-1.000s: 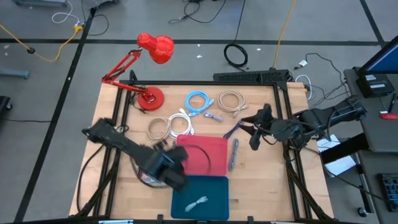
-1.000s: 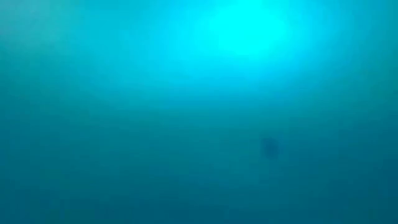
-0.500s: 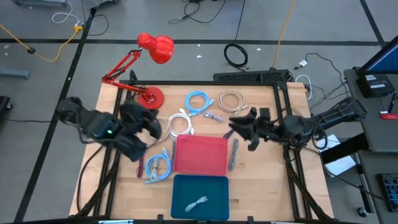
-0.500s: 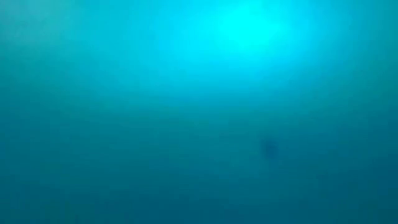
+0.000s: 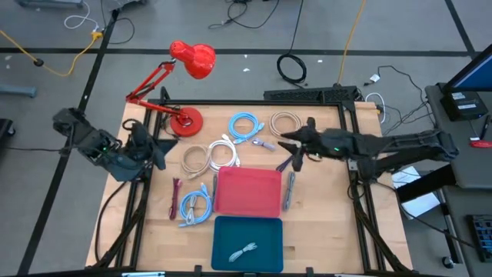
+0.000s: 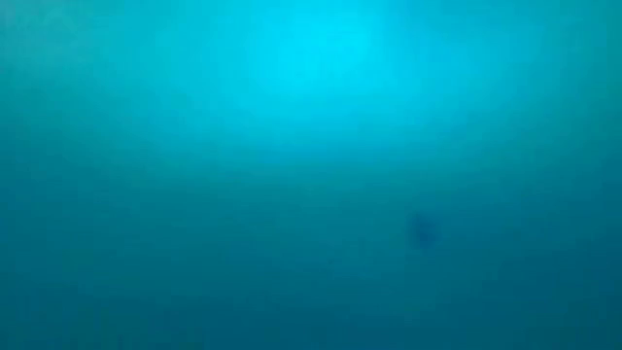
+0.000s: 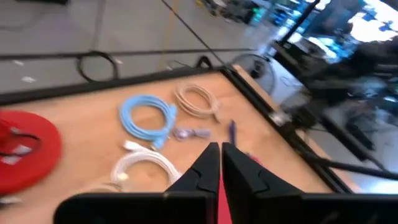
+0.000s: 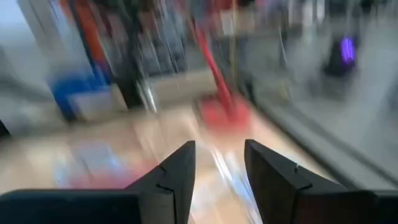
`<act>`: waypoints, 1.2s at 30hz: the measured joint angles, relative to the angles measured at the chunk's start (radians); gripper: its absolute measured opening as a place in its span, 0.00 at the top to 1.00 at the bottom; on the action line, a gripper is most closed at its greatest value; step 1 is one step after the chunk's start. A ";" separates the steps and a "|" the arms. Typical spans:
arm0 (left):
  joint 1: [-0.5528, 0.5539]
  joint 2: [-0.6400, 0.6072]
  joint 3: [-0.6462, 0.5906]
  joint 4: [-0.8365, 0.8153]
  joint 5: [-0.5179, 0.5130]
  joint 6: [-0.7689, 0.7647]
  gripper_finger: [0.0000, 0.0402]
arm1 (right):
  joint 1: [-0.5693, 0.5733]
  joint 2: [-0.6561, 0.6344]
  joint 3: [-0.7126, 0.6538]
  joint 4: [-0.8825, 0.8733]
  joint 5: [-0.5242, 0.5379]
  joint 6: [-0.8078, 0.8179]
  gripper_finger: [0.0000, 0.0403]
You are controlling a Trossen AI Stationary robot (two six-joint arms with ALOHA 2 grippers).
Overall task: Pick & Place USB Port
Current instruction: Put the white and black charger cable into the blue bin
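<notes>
Plain blue-green haze with one faint dark smudge (image 6: 421, 231)

left arm (image 5: 115, 158) withdrawn, right gripper (image 5: 290, 142) advanced over cables

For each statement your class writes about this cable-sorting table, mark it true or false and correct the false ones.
1. The teal tray holds a pale coiled cable. True.
2. The red tray is full of cables. False: it shows nothing inside.
3. The left gripper has its fingers shut. True.
4. The right gripper is clamped on the light blue coiled cable. False: its fingers are apart and hold nothing.
5. The red desk lamp stands on the teal tray. False: its base rests at the table's far left corner.
</notes>
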 joint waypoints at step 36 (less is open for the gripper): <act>-0.004 0.024 -0.158 0.227 0.148 0.052 0.91 | 0.286 0.503 0.148 -0.663 -0.150 -0.694 0.68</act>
